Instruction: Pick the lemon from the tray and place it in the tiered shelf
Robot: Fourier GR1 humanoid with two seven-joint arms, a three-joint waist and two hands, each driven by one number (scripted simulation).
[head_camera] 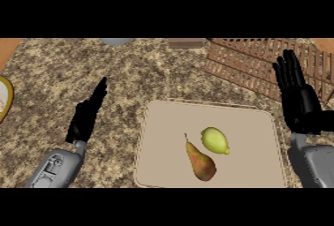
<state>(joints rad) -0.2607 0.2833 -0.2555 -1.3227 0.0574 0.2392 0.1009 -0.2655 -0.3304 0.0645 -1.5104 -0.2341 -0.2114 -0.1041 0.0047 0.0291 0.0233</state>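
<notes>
Lemon [215,140] sits on the beige tray [169,128], a little right of the middle, just beside a pear [201,161] whose thin neck runs up along its left side; I cannot tell whether the two touch. Neither hand holds anything. The right hand [297,95] stands over the tray's right edge with fingers straight and pointing up the view, in front of the slatted shelf [241,62]. The left hand [88,114] is also flat and straight-fingered, edge-on over the counter [98,62] left of the tray, well apart from the fruit.

By my guess the lemon is light and stiff, with a smooth rind that could slip, and being rounded it may roll if nudged. The best hold looks to be across its short width, fingers on one long side and thumb on the other. The right side is free; the pear crowds the left, so a careless approach could knock it.

The shelf is cut off at the top and right edges, so its tiers and openings are hard to read. A grey object [116,41] and a brown block [185,43] at the far edge are only partly shown, as is a plate [5,99] at the left.
</notes>
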